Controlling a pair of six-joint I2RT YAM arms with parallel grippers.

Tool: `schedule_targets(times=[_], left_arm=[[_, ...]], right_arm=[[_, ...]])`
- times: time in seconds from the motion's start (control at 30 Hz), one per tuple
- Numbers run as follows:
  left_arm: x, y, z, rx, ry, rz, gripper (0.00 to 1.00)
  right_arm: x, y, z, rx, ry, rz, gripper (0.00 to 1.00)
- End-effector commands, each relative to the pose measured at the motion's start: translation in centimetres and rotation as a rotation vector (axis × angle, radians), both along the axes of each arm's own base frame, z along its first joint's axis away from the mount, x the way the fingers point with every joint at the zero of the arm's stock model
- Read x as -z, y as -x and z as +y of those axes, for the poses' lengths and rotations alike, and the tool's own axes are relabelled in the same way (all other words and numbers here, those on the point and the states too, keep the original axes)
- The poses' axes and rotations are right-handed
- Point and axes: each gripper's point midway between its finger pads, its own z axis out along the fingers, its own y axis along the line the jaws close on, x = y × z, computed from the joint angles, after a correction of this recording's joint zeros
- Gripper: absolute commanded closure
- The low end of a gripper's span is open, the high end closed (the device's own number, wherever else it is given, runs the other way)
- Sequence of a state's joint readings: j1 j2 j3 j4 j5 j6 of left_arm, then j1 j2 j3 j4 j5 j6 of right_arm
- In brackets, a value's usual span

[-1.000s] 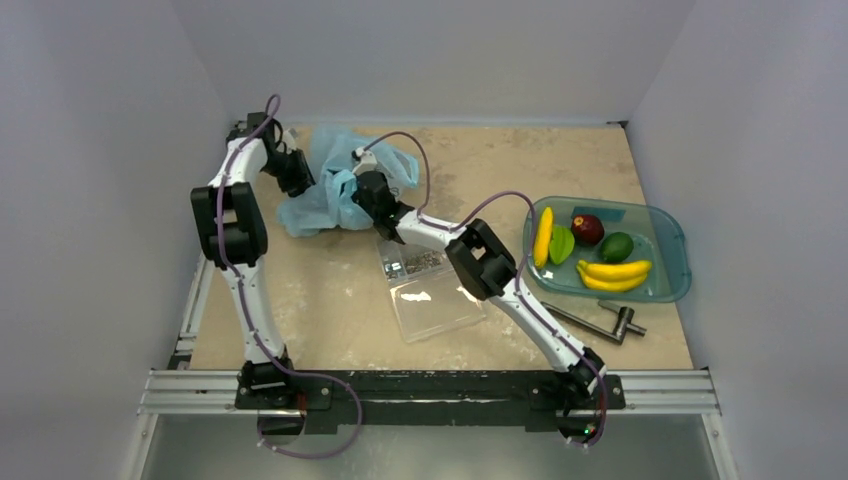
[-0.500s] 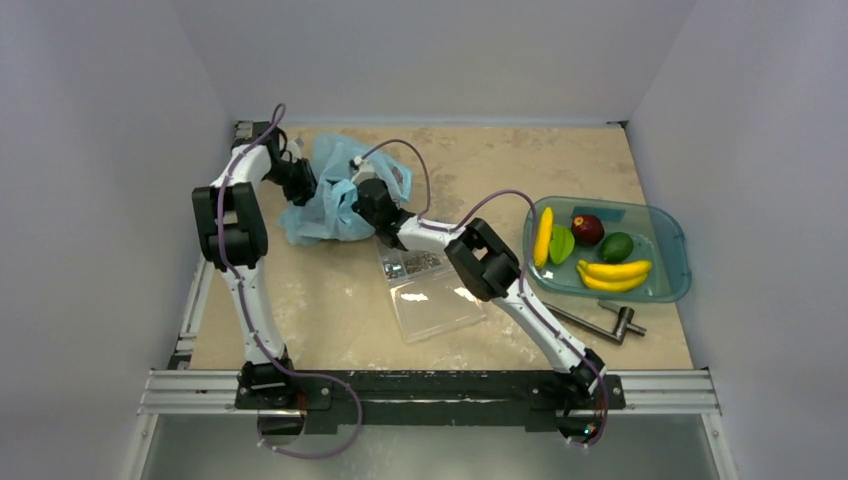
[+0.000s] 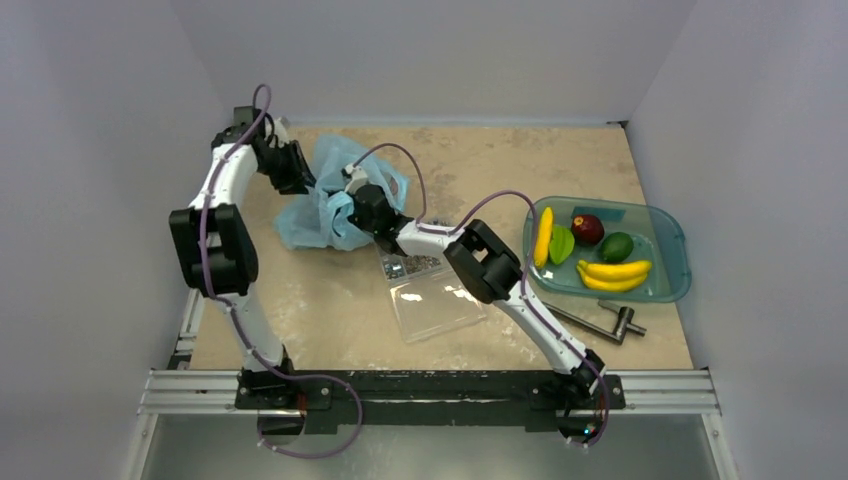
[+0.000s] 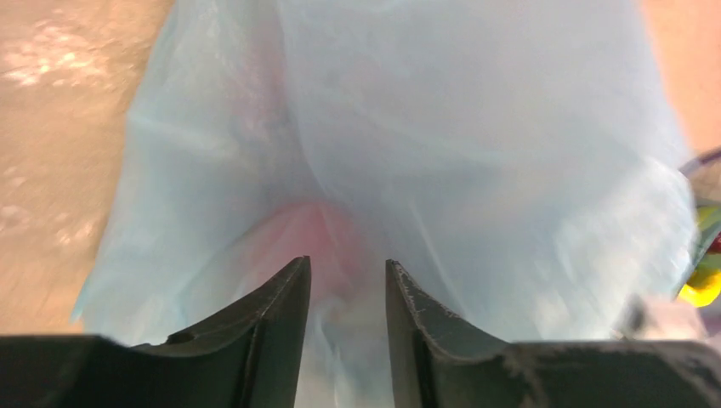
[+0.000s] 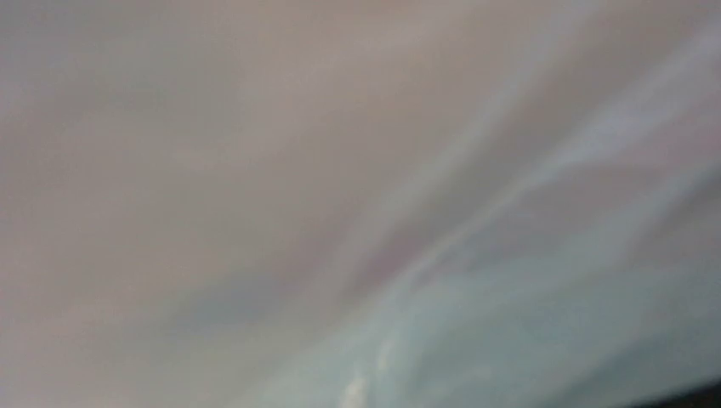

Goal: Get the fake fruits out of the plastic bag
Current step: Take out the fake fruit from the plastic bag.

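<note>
Counting the tray at the right edge of the bench, you have five fruits out: two yellow, two green, one dark red. The bag lies crumpled near the far-left corner. A pink patch shows through its film, fruit or print, cannot tell, so judge the task late but unconfirmed. Your left arm stands tall along the left edge, wrist bent over the bag's far side, left claw partly open and opening wider, above the film. Your right arm stretches diagonally from the near edge, right claw buried in the bag; its spread cannot be told.
</note>
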State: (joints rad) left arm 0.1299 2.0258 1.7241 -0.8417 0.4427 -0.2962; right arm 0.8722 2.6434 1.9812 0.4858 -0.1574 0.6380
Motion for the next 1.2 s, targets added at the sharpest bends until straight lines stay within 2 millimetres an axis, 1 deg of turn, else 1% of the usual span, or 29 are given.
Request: schedule_targets(times=[0.0,0.03,0.1,0.17,0.23,0.3,0.33,0.37,0.4,0.47,0.53,0.57,0.63,0.67,0.7,0.83,0.9,1.03,1.07,1.13,1.17], left_arm=[[-6.6,2.3,2.6,-0.110,-0.119,-0.157,0.60],[-7.6,3.5,3.2,-0.149,-0.142,-0.182,0.57],[-7.6,5.1,3.9,-0.226,-0.132,-0.205,0.53],[-6.5,6.5,3.7,-0.278,-0.071,-0.202,0.50],[-4.8,7.7,3.4,-0.297,-0.014,-0.159,0.51],[-3.3,8.2,3.3,-0.305,-0.007,-0.130,0.52],[-2.6,8.2,3.3,-0.303,-0.003,-0.119,0.52],[-1.9,8.1,3.2,-0.295,-0.003,-0.104,0.52],[-1.4,8.0,3.2,-0.291,0.003,-0.088,0.53],[-0.5,8.0,2.8,-0.274,0.034,-0.061,0.54],[0.5,8.0,3.0,-0.273,0.021,-0.044,0.54],[0.6,7.9,3.2,-0.272,0.021,-0.038,0.54],[1.2,7.7,3.5,-0.275,0.011,-0.018,0.51],[1.4,7.6,3.5,-0.277,0.017,-0.014,0.50],[1.5,7.5,3.5,-0.281,0.025,-0.010,0.50],[2.4,7.7,3.6,-0.281,0.028,0.014,0.51],[2.9,7.8,4.0,-0.288,0.013,0.034,0.51],[3.2,7.9,4.6,-0.296,-0.008,0.044,0.52],[3.1,7.9,4.6,-0.294,-0.008,0.041,0.52],[3.0,7.8,4.6,-0.294,-0.008,0.037,0.53],[3.0,7.8,4.6,-0.290,-0.005,0.035,0.53]], right_arm=[[5.4,2.4,-0.7,-0.056,0.155,0.070,0.06],[5.5,2.7,-0.9,-0.058,0.167,0.063,0.04],[5.1,3.1,-1.0,-0.067,0.175,0.042,0.01],[4.9,3.7,-0.7,-0.085,0.200,0.025,0.01],[5.0,4.4,-0.4,-0.107,0.221,0.009,0.01],[5.3,5.0,0.0,-0.123,0.224,0.001,0.01],[5.8,5.0,0.1,-0.115,0.233,0.005,0.03],[6.1,4.9,0.1,-0.102,0.238,0.010,0.07],[6.1,4.9,0.3,-0.099,0.230,0.017,0.14],[5.8,5.0,0.9,-0.123,0.205,0.016,0.19],[5.6,5.0,1.1,-0.126,0.204,0.017,0.29],[5.5,5.0,0.9,-0.121,0.204,0.013,0.33],[4.5,5.0,0.8,-0.115,0.185,0.001,0.45],[3.8,5.0,0.7,-0.110,0.174,-0.009,0.49],[2.3,5.0,0.7,-0.109,0.156,-0.027,0.52],[-1.7,5.0,0.7,-0.105,0.111,-0.064,0.72],[-4.0,4.7,0.2,-0.079,0.098,-0.091,0.77],[-8.5,4.3,-1.3,-0.014,0.074,-0.150,0.91],[-9.3,4.4,-1.7,-0.008,0.071,-0.156,0.93],[-10.8,4.6,-2.5,0.012,0.067,-0.166,0.94],[-11.1,4.6,-3.2,0.030,0.076,-0.168,0.95]])
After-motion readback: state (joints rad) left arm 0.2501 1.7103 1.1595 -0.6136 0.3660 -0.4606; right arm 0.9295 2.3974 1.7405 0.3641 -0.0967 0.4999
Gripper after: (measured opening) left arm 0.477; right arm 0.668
